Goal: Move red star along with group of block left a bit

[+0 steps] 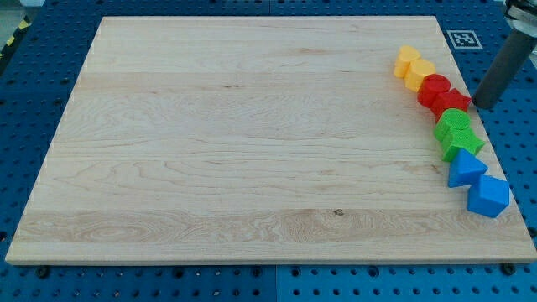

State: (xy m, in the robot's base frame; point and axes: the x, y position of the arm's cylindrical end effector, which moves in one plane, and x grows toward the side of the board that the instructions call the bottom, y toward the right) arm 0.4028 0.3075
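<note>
A chain of blocks runs down the board's right edge. From the top: a yellow block [406,60], a second yellow block [420,75], a red round block [434,88], a red star [454,102], a green block [454,122], a second green block [461,140], a blue triangular block [465,169] and a blue cube [487,196]. They touch one another. My tip [481,105] stands just right of the red star, at the board's right edge, close to or touching it.
The wooden board [252,143] lies on a blue perforated table. A black-and-white marker tag [464,39] sits off the board's top right corner.
</note>
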